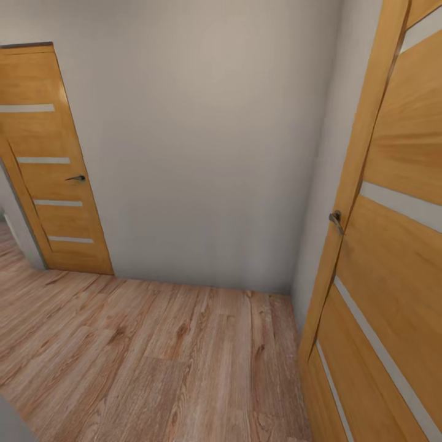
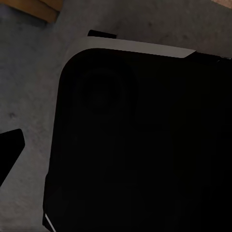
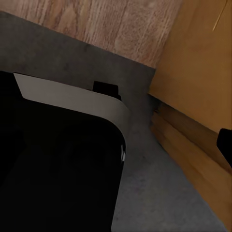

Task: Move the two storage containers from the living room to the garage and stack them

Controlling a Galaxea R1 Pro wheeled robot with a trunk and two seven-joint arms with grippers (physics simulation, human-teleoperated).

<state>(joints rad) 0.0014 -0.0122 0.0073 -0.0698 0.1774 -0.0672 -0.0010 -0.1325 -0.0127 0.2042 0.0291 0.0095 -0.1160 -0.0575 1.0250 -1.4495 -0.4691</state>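
The two storage containers are out of view. In the left wrist view a dark fingertip (image 2: 9,150) of my left gripper hangs over mottled grey concrete floor (image 2: 29,87), beside my black, rounded base (image 2: 145,145). In the right wrist view one dark fingertip (image 3: 225,144) of my right gripper shows at the picture's edge, above the same grey floor (image 3: 145,193) and my base (image 3: 58,169). Nothing shows between the fingers, and I cannot tell how the jaws of either gripper stand.
Ahead lies a small hall with light wood planks (image 1: 153,356) and a plain white wall (image 1: 202,153). An orange-wood door with pale stripes (image 1: 393,245) stands close on my right; a second one (image 1: 55,178) stands at the far left. The door's lower edge (image 3: 193,121) is near my base.
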